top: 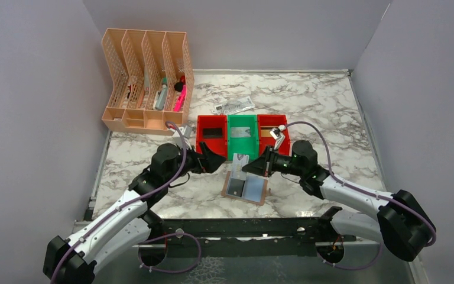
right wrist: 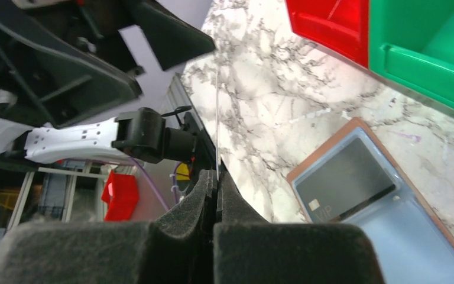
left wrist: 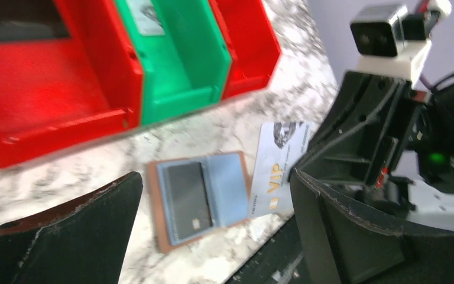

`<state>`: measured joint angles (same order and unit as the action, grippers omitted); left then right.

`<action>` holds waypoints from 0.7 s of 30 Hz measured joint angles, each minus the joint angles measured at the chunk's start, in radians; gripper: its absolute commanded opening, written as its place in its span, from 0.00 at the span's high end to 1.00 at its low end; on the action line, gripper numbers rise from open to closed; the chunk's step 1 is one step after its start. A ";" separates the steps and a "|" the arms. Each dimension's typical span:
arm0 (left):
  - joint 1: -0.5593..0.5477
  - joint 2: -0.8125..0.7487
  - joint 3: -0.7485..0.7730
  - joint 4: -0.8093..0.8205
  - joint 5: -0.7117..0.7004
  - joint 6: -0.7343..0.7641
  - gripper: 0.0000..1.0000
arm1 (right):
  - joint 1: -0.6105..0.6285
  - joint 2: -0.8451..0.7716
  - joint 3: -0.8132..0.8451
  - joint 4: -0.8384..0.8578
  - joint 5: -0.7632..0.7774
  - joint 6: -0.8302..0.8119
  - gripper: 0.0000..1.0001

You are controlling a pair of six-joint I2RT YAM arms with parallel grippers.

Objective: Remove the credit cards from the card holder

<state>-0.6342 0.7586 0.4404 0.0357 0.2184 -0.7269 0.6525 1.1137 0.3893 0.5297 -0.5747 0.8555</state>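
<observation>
The tan card holder (top: pixel 259 194) lies open on the marble table between the two arms, pale blue panels up. A dark credit card (left wrist: pixel 186 195) sits in one panel; it also shows in the right wrist view as the dark credit card (right wrist: pixel 343 177). My right gripper (right wrist: pixel 216 177) is shut on a silver VIP credit card (left wrist: pixel 278 171), held on edge above the holder's far side. My left gripper (left wrist: pixel 214 177) stands open wide just left of that card, with nothing between its fingers (left wrist: pixel 71 236).
Three bins stand side by side just beyond the holder: red bin (top: pixel 211 142), green bin (top: pixel 242 148), red bin (top: pixel 270 121), each with something flat inside. A crumpled paper note (top: pixel 234 106) lies behind them. A peach file organiser (top: pixel 148 80) stands at the back left.
</observation>
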 measured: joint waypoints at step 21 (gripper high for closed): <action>0.000 -0.119 0.222 -0.455 -0.555 0.372 0.01 | 0.000 -0.048 0.132 -0.326 0.213 -0.192 0.99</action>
<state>-0.6342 0.6392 0.6624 -0.4191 -0.3370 -0.3553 0.6525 1.0660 0.5217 0.2039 -0.3614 0.6632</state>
